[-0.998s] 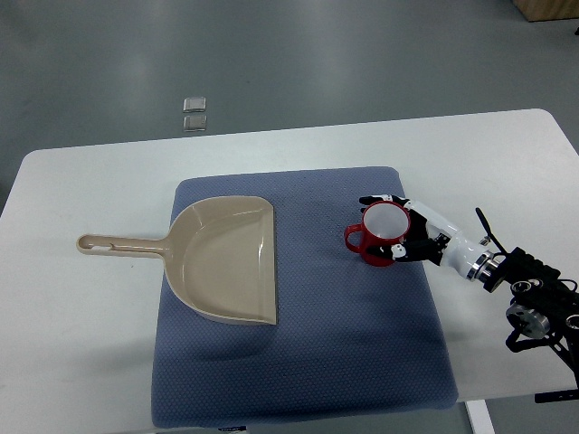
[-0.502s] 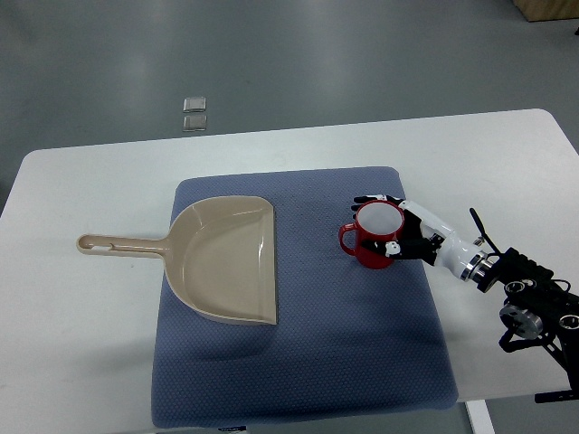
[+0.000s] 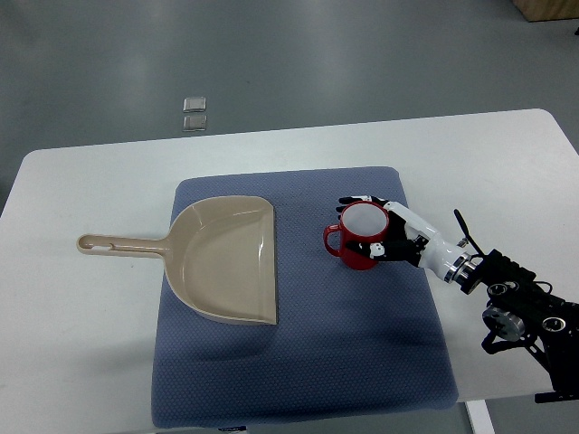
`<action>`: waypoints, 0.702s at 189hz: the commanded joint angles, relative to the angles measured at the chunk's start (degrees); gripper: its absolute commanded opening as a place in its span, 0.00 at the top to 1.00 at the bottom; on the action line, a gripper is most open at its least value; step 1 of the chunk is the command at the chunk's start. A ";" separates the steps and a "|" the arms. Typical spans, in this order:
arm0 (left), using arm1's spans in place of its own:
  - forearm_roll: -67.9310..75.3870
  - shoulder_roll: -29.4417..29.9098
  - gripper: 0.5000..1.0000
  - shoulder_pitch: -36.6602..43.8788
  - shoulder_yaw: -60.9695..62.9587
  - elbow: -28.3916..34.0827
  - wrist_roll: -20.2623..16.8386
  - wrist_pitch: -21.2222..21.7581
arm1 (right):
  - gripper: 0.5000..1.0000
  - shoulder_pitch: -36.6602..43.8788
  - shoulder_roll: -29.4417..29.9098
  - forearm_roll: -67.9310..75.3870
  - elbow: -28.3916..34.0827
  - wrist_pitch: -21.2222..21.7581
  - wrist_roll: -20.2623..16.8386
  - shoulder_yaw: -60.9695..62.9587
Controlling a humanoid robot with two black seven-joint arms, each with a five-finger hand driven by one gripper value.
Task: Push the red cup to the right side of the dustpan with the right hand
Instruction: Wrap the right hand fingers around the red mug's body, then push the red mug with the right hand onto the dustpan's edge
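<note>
You have the dustpan (image 3: pixel 226 259) lying flat on the left half of the blue mat (image 3: pixel 362 362), handle pointing off to the left over the white table (image 3: pixel 81 362) and its open lip facing right — the side the cup is meant to end up on. A strip of bare mat separates that lip from the red cup (image 3: pixel 360 236), which stands upright near the mat's right part, its handle toward the dustpan, so the gap is not yet closed. Your right hand (image 3: pixel 387 237) is wrapped around the cup from the right: one finger curls round the far rim, another round the near side, palm against the wall — a cupping hold that looks suited to shoving it leftward without tipping it. The arm comes in from the lower right. The left hand is not visible. Beyond the table lies grey floor with two small pale tiles (image 3: pixel 194 113) on it.
</note>
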 commanded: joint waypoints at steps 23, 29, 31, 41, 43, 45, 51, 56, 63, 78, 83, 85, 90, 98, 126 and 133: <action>0.00 0.00 0.00 0.00 0.00 0.04 0.00 0.00 | 0.41 0.14 2.06 -1.10 -0.08 -1.02 0.00 -0.09; 0.00 0.00 0.00 0.00 0.00 0.04 0.00 0.00 | 0.41 0.22 2.24 -1.45 -0.08 -1.11 0.00 -0.09; 0.00 0.00 0.00 0.00 0.00 0.04 0.00 0.00 | 0.41 0.22 2.33 -1.54 0.00 -1.11 0.00 -0.01; 0.00 0.00 0.00 0.00 0.00 0.04 0.00 0.00 | 0.41 0.31 2.85 -1.72 -0.08 -1.11 0.00 -0.09; 0.00 0.00 0.00 0.00 0.00 0.04 0.00 0.00 | 0.41 0.31 2.94 -1.81 0.00 -1.11 0.00 -0.09; 0.00 0.00 0.00 0.00 0.00 -0.04 0.00 0.00 | 0.41 0.31 3.12 -1.89 -0.08 -1.19 0.00 -0.09; 0.00 0.00 0.00 0.00 0.00 0.04 0.00 0.00 | 0.41 0.31 3.29 -2.16 -0.08 -1.46 0.00 -0.09; 0.00 0.00 0.00 0.00 0.00 -0.05 0.00 0.00 | 0.41 0.31 3.47 -2.33 0.00 -1.63 0.00 -0.09; 0.00 0.00 0.00 0.00 0.00 0.04 0.00 0.00 | 0.41 0.40 3.91 -2.60 0.00 -1.98 0.00 -0.09; 0.00 0.00 0.00 0.00 0.00 0.04 0.00 0.00 | 0.41 0.40 4.52 -3.21 0.00 -2.25 0.00 -0.09; 0.00 0.00 0.00 0.00 0.00 0.04 0.00 0.00 | 0.41 0.49 4.70 -3.39 -0.08 -2.34 0.00 -0.09; 0.00 0.00 0.00 0.00 0.00 0.04 0.00 0.00 | 0.41 0.49 4.88 -3.56 -0.08 -2.34 0.00 -0.09; 0.00 0.00 0.00 0.00 0.00 -0.05 0.00 0.00 | 0.41 0.49 5.31 -4.00 -0.08 -2.42 0.00 -0.09; 0.00 0.00 0.00 0.00 0.00 0.04 0.00 0.00 | 0.41 0.49 5.75 -4.44 -0.08 -2.42 0.00 -0.09; 0.00 0.00 0.00 0.00 0.00 0.04 0.00 0.00 | 0.41 0.49 7.16 -5.67 -0.08 -3.65 0.00 -0.44; 0.00 0.00 0.00 0.00 0.00 0.04 0.00 0.00 | 0.41 0.49 7.60 -5.76 -0.08 -3.83 0.00 -0.88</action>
